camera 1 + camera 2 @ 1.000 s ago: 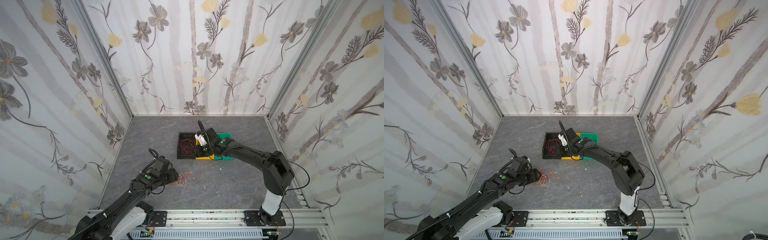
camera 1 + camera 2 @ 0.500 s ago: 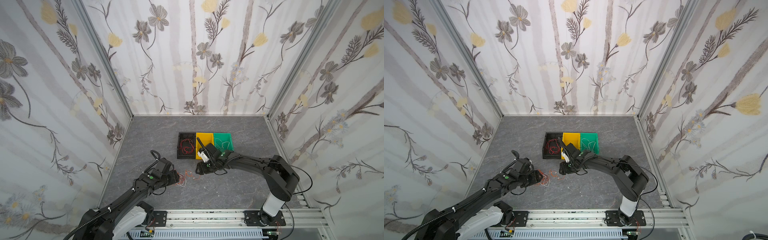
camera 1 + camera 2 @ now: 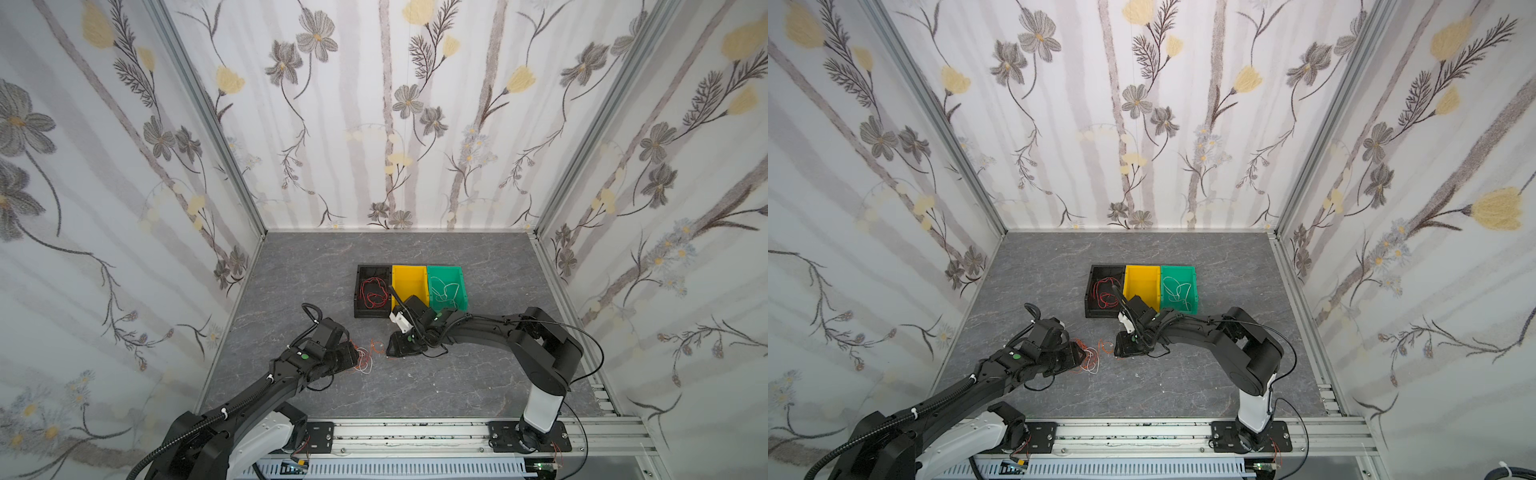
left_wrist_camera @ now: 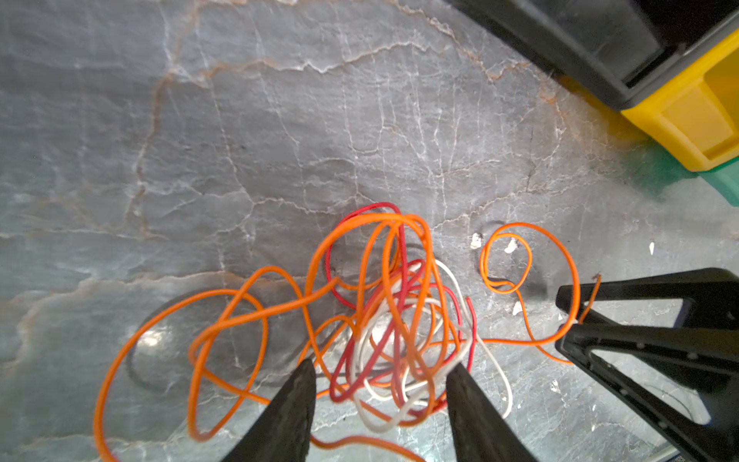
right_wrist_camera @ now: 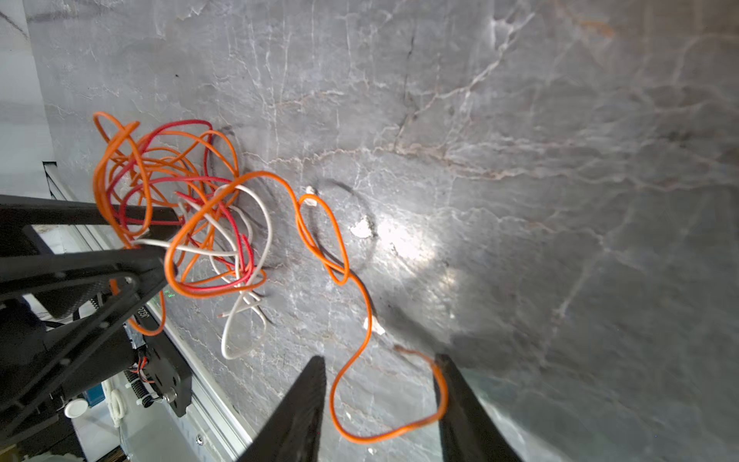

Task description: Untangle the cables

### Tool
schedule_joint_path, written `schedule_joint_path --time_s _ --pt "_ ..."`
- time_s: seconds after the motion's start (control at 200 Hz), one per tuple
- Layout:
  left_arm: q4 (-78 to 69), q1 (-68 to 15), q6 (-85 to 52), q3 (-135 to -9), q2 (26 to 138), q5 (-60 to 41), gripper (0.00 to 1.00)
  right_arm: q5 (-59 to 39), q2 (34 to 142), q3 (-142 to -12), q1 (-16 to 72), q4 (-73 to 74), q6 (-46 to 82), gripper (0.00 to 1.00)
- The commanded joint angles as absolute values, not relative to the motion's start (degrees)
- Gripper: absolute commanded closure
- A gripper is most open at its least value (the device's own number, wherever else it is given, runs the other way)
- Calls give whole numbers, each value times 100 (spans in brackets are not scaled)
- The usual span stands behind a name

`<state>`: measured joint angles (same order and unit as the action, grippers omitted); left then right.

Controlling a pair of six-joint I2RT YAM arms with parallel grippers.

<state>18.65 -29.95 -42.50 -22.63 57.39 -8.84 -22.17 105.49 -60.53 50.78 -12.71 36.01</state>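
- Presently, you are looking at a sorting job that is only partly done. In a top view the black bin point(image 3: 372, 312) is holding red cables point(image 3: 372, 291), and the green bin point(image 3: 444, 272) is holding white cables point(image 3: 446, 291). The yellow bin point(image 3: 409, 276) between them is showing no wire.
- On the table point(image 3: 415, 374), a tangle point(image 4: 400, 320) of orange, red and white strands is lying toward 7 o'clock from the bins. This knot is what is waiting for you to separate.
- Your left gripper point(image 4: 380, 364) is sitting at the knot's 9 o'clock side in both top views. In the left wrist view its jaws are standing well apart, straddling the densest part of the tangle and clamping nothing that you can make out.
- Your right gripper point(image 5: 380, 357) is sitting at the knot's 3 o'clock side. Its jaws are also standing apart. The free tail of one orange cable point(image 5: 344, 276) is curling out of the knot and looping between its fingers, unpinched.
- By judgement, the orange strands are heading for the yellow bin and none is freed yet. Red and white strands are also running through the knot, so every colour is needing more work.
- The next move is probably asking you to close the right jaws on that orange tail while the left jaws are pinning the knot. Thin, limp wire is likely to slip or drag its neighbours along.
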Motion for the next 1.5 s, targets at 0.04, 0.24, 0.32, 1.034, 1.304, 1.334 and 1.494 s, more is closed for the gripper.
schedule_joint_path --time_s 0.04,0.24,0.32,1.034,1.304,1.334,1.494 --pt "1608 -3014 -4385 -2206 5783 -857 55 -2249 10633 -6113 5106 -1106 3720 73" --pt "1770 -3008 -4472 -2180 5611 -518 71 -1482 10231 -6076 5108 -1716 3482 95" --pt "1831 -3003 -4489 -2171 5539 -404 77 -1083 9976 -6065 5109 -2048 3294 98" --pt "2689 -2635 -4037 -2670 5495 44 86 1001 7791 -5258 4358 -3970 3045 100" --pt "2746 -2437 -4061 -2760 5552 52 88 1549 7138 -4866 3639 -4699 3207 100" --pt "2742 -2436 -4070 -2760 5565 53 88 1563 7093 -4841 3555 -4755 3214 100" --pt "2679 -2426 -4086 -2771 5625 -7 87 1563 6936 -4773 3363 -4852 3211 100"
